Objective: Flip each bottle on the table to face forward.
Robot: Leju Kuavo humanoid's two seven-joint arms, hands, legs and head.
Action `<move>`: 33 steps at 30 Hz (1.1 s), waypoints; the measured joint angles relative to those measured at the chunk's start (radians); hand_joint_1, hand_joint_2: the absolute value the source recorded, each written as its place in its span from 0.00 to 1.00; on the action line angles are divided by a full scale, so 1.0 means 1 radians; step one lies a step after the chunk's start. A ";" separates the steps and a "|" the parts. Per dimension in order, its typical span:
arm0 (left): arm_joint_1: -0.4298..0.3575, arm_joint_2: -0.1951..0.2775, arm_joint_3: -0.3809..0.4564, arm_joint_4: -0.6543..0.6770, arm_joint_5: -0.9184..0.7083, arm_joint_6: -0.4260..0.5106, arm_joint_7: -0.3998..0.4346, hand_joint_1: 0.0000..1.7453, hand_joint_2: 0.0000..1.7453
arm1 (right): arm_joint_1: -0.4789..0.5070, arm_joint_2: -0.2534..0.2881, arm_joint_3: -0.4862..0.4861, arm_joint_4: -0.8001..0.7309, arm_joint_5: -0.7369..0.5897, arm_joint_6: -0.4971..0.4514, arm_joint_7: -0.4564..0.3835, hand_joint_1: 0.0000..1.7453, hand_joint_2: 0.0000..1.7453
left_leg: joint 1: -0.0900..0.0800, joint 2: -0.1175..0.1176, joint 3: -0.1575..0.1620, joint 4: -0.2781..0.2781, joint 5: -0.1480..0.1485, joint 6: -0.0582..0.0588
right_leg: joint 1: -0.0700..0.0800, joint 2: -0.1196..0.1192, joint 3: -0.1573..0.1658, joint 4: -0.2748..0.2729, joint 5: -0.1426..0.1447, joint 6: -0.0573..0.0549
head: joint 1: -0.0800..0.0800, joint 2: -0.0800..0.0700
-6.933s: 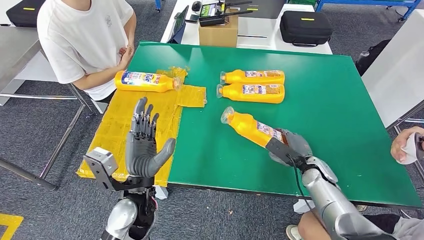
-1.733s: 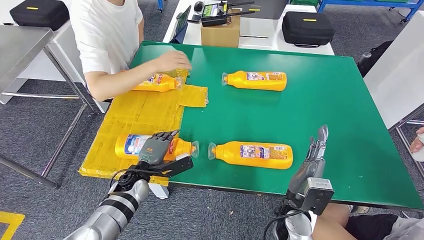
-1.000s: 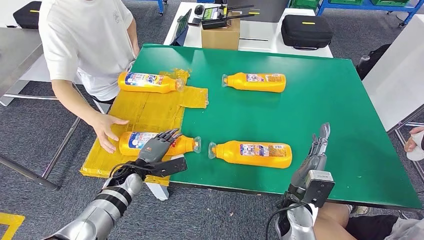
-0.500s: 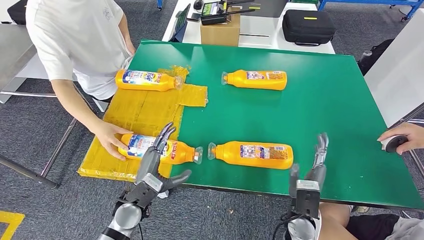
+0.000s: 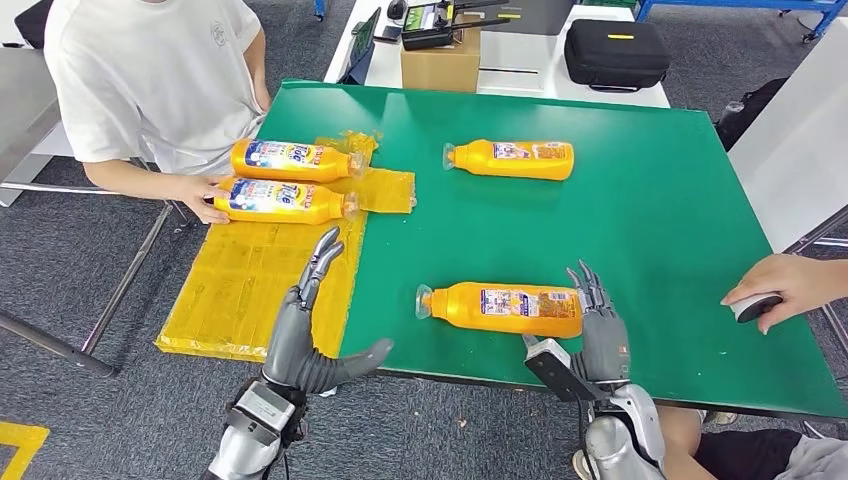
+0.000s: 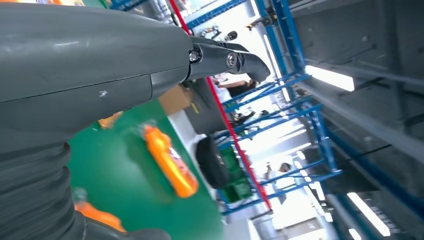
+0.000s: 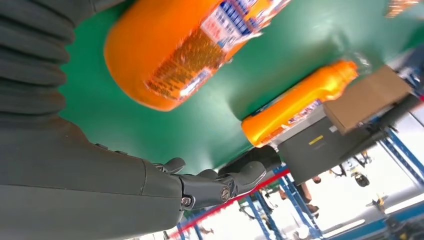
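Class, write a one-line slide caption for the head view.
Right hand reaches for the near orange bottle on the green table; open left hand hovers.

Glossy orange plastic bottles (image 5: 502,308) with paper labels, matt green tabletop (image 5: 640,210).

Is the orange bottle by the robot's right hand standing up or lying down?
Lying down. The orange bottle rests on its side on the green table, cap end toward the robot's left, with the right hand open at its base.
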 joint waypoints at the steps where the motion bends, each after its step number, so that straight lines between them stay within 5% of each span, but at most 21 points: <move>1: -0.004 -0.002 -0.009 -0.006 0.009 -0.003 0.000 0.00 1.00 | -0.023 -0.010 0.004 0.027 0.023 -0.005 0.002 0.00 1.00 | 0.000 0.000 0.000 0.000 0.000 0.000 | 0.000 0.000 0.000 0.000 0.000 0.000 | 0.000 0.000; 26: -0.046 -0.008 -0.075 -0.023 0.054 -0.027 0.027 0.00 1.00 | -0.215 -0.061 0.118 0.298 0.195 0.009 0.067 0.00 1.00 | 0.000 0.000 0.000 0.000 0.001 0.000 | 0.000 0.000 0.000 0.000 0.000 0.000 | 0.000 0.000; 33: -0.043 -0.014 -0.080 -0.015 0.233 -0.130 0.126 0.00 1.00 | -0.252 -0.064 0.135 0.400 0.077 0.153 0.060 0.00 1.00 | 0.000 0.001 0.000 0.000 0.000 0.000 | 0.000 0.000 0.000 0.000 0.000 0.000 | 0.000 0.000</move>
